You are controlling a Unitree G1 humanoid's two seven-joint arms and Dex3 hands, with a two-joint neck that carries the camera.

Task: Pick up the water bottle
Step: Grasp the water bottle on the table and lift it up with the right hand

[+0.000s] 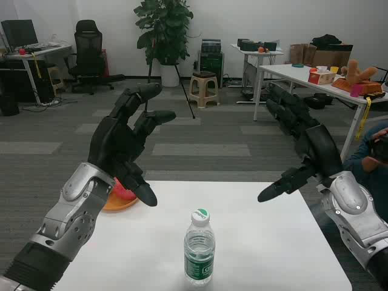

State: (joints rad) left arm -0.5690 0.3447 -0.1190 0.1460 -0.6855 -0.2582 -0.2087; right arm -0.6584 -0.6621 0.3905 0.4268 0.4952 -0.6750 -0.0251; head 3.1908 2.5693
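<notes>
Grey carpet tiles (200, 142) cover the floor of a large office room, seen from the robot's head looking forward and down. At the back stand a tall potted plant (162, 30) in a white pot, a beige plastic stool (204, 88), a black office chair (88, 51) and a desk with a monitor (19, 32) at far left. A long white table (315, 82) at right carries boxes and an orange toy. A person in a blue sleeve (368, 163) shows at the right edge, mostly cut off.

Closest to the camera is a white worktop (267, 242). On it, near the front edge and roughly midway across, a clear plastic water bottle (199, 247) stands upright, with a white cap marked in green and a green label around its lower part. Nothing touches it.

At the worktop's far left edge sits an orange plate (115, 204) with something red on it, partly hidden behind the left arm.

Left robot hand (127, 142) is raised above the worktop's left side, palm turned inward, fingers spread and slightly curled, holding nothing. Right robot hand (303, 145) is raised above the right side, fingers extended and apart, thumb pointing toward the centre, also empty. Both hands hover well apart from the bottle, which stands between and below them.
</notes>
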